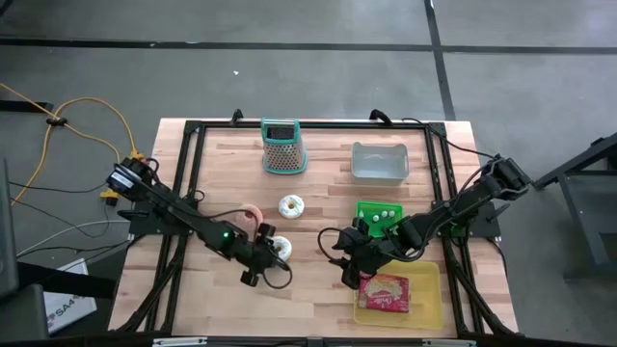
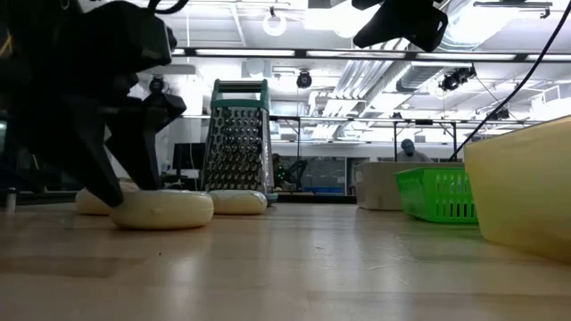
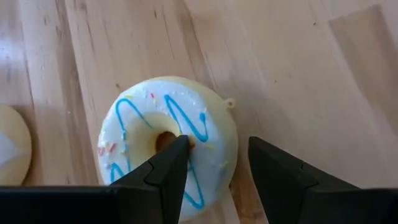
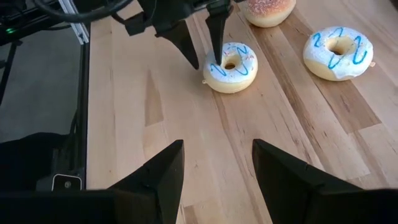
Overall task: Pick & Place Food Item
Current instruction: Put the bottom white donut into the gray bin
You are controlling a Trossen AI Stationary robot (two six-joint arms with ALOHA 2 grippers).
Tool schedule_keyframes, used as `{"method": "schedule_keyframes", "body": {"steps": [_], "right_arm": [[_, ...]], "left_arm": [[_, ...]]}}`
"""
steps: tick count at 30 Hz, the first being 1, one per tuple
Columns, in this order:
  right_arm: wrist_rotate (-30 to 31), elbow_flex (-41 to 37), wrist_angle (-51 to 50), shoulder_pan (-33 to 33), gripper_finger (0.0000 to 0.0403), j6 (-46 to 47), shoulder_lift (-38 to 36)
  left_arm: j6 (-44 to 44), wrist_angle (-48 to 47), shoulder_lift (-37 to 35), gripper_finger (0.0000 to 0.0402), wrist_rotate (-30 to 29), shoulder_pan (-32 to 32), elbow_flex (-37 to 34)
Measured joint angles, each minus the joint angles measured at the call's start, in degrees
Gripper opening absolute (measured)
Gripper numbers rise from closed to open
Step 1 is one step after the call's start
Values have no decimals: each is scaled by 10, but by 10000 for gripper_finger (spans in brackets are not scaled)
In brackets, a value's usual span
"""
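Even, bright overhead light falls on the pale wooden tabletop (image 1: 308,299) with soft shadows, while ceiling lamps (image 2: 275,22) glare in the low view, where the near arm is a dark blurred silhouette.

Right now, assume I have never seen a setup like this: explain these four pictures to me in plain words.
These are four cameras on one robot: two dark arms at a wooden table, each ending in a two-finger gripper. One camera looks straight down, one sits at table height, and one rides on each wrist.

The left gripper is open and straddles one side of a white donut with blue icing, one finger at the hole; nothing is lifted yet. The right gripper waits, open and empty, above the table.

Also on the table: a second iced donut, a pink donut, a metal grater, a clear container, a green basket, and a yellow tray holding a red packet.
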Motion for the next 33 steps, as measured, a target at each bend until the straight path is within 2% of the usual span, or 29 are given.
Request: {"method": "schedule_keyframes", "body": {"steps": [17,23,33], "right_arm": [[0,0,0,0,176,0,0],[0,0,0,0,176,0,0],[-2,0,0,0,176,0,0]], "left_arm": [[8,0,13,161,-14,11,0],[-4,2,28,160,11,15,0],[-4,8,34,112,14,15,0]]}}
